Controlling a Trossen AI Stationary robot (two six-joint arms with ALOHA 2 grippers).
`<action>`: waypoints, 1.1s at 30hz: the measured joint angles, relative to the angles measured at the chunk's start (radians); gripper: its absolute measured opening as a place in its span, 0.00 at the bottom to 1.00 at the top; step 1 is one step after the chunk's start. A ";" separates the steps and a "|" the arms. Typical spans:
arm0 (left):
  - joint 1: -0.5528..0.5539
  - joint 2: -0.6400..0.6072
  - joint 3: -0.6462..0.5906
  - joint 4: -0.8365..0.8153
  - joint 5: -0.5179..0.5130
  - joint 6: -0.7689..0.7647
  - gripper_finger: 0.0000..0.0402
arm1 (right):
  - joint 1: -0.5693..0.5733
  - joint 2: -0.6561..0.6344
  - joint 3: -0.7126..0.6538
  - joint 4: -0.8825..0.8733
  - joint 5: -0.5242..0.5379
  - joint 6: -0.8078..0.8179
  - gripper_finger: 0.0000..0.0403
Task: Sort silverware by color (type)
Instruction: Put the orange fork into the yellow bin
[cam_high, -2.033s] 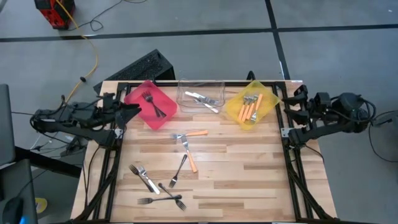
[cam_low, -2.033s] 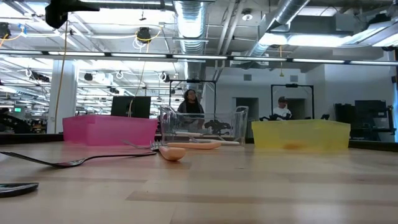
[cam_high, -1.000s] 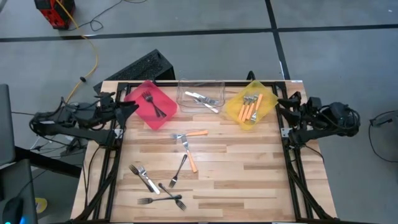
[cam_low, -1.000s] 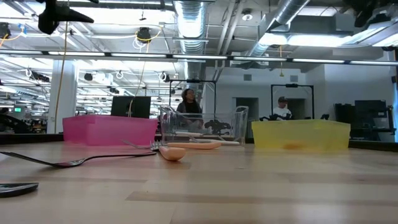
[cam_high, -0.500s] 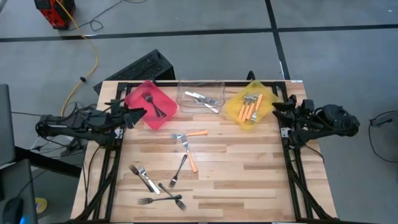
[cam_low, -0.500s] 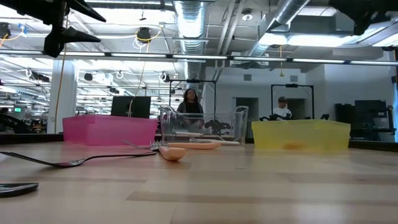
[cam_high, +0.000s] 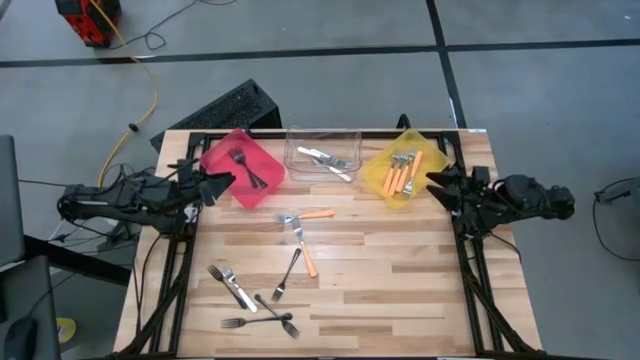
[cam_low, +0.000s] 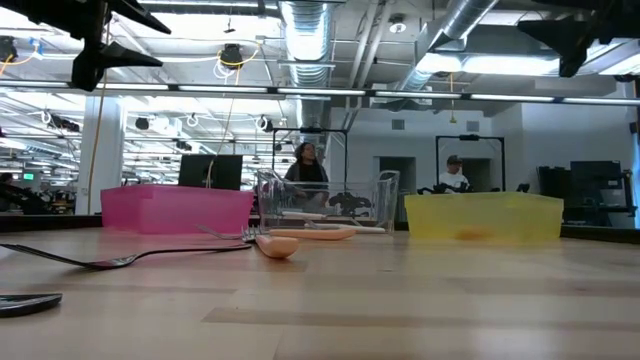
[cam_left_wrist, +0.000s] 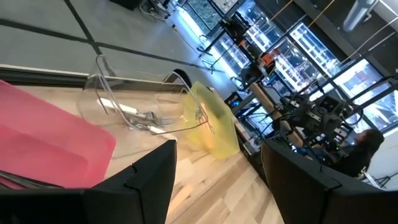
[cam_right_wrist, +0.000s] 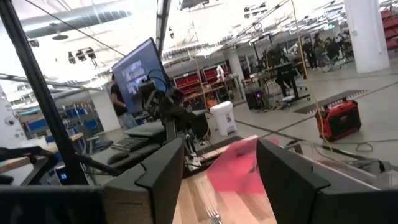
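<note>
Your left gripper (cam_high: 222, 182) stood with its 2 fingers apart and held nothing; it hung over the left edge of the wooden table (cam_high: 400, 270), just beside the near corner of the red bin (cam_high: 243, 168). Your right gripper (cam_high: 437, 187) was also spread open and empty, at the right edge of the table, just beside the yellow bin (cam_high: 404, 167). In the low view both grippers were high above the table top, at the upper corners. Moving outward, the red bin held 2 dark forks (cam_high: 244, 165). The clear bin (cam_high: 323, 153) between the red and yellow ones held some shiny silver forks (cam_high: 325, 161), and the yellow bin held several orange-handled forks (cam_high: 402, 171); I could not count these surely. The rest of the silverware lay loose on the table. Near the middle, an orange-handled fork (cam_high: 308, 215) lay flat below the clear bin, and a second orange-handled fork (cam_high: 304, 249) lay just beside it, toward the front. A dark fork (cam_high: 287, 274) lay next to that second one. Near the front left there were a dark fork and a white-handled silver fork (cam_high: 231, 285) close together, then 2 more dark forks (cam_high: 270, 314), 1 of them touching or crossing the other. In the low view 2 people (cam_low: 306, 163) stood far behind the bins.
</note>
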 joint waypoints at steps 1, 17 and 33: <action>0.000 0.000 0.000 0.000 0.000 0.000 0.55 | 0.000 0.000 -0.004 0.005 0.000 0.000 0.56; 0.000 0.000 0.000 -0.012 0.015 0.008 0.55 | 0.000 0.000 -0.094 0.087 -0.002 0.052 0.56; 0.000 0.000 0.000 -0.042 0.046 0.038 0.55 | 0.002 0.001 -0.171 0.233 -0.002 0.071 0.56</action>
